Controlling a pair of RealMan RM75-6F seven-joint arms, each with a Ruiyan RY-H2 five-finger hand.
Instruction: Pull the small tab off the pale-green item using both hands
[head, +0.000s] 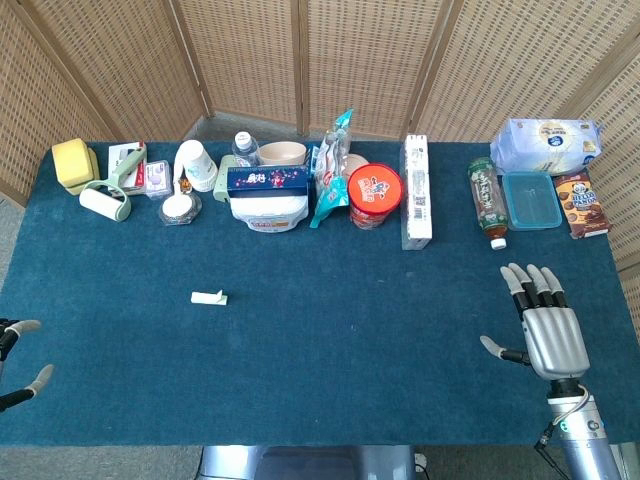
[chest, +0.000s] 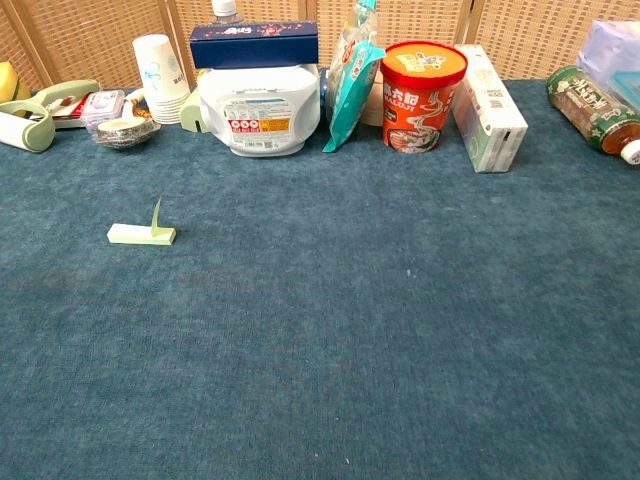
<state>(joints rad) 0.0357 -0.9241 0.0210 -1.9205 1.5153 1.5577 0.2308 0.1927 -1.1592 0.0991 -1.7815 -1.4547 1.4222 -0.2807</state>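
Your small pale-green flat block (head: 209, 297) lies alone on the dark blue felt tabletop (head: 330, 340), well in front of the white plastic tub with the red label (head: 267, 210), and in the chest view its thin pale-green tab (chest: 156, 214) stands up from one end. Your right hand (head: 541, 323) hovers far to the right of that block with fingers straight and slightly apart, thumb out, holding nothing. Of your left hand (head: 20, 362) only a few grey-tipped fingertips show at the frame edge, to the block's left, spread and empty.
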